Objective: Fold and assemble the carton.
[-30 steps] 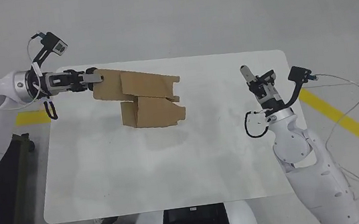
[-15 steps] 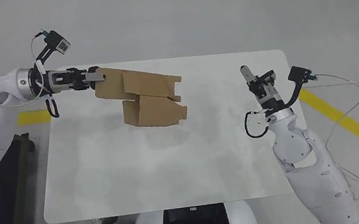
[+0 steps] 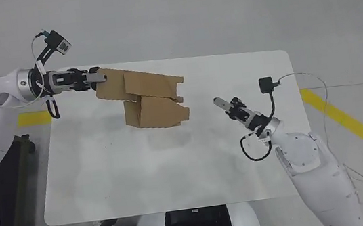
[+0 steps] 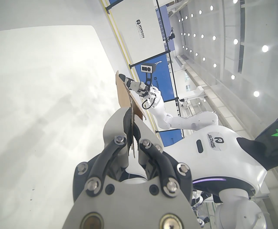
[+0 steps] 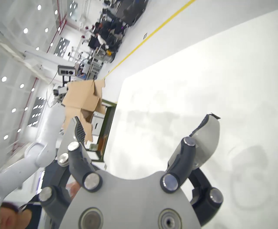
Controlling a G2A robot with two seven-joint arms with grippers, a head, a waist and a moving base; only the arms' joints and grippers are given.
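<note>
A brown cardboard carton, partly unfolded with loose flaps, is at the far left part of the white table. My left gripper is shut on the edge of its flap at the far left corner. In the left wrist view the fingers pinch the thin cardboard edge. My right gripper hovers over the table's middle, right of the carton and apart from it. Its fingers stand wide open with nothing between them, and the carton is farther off.
Bare tabletop spreads in front of and to the right of the carton. A dark cart stands on the floor beside the table's left edge. Yellow floor tape runs past the right side.
My right arm has swung in from the table's right edge toward the middle, closer to the carton. The left gripper shifted the flap slightly early on, then kept still.
</note>
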